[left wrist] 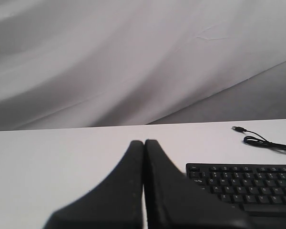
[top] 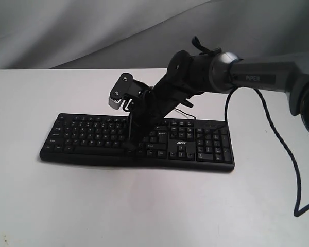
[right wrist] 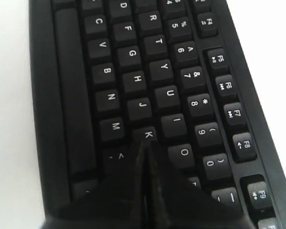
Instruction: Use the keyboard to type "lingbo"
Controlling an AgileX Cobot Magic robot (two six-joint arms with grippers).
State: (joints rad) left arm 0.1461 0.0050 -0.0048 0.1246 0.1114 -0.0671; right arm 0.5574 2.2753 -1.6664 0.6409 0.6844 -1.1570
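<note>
The black keyboard with a white acer logo lies across the white table. My right gripper is shut with nothing in it and points down onto the keys near the middle. In the right wrist view its tips sit just below the K key, covering the key after it, beside the O key. My left gripper is shut and empty, held off the keyboard's left end; it does not show in the exterior view.
The keyboard's thin cable with its USB plug lies loose on the table behind it. A black arm cable hangs at the right. A grey cloth backdrop rises behind the table.
</note>
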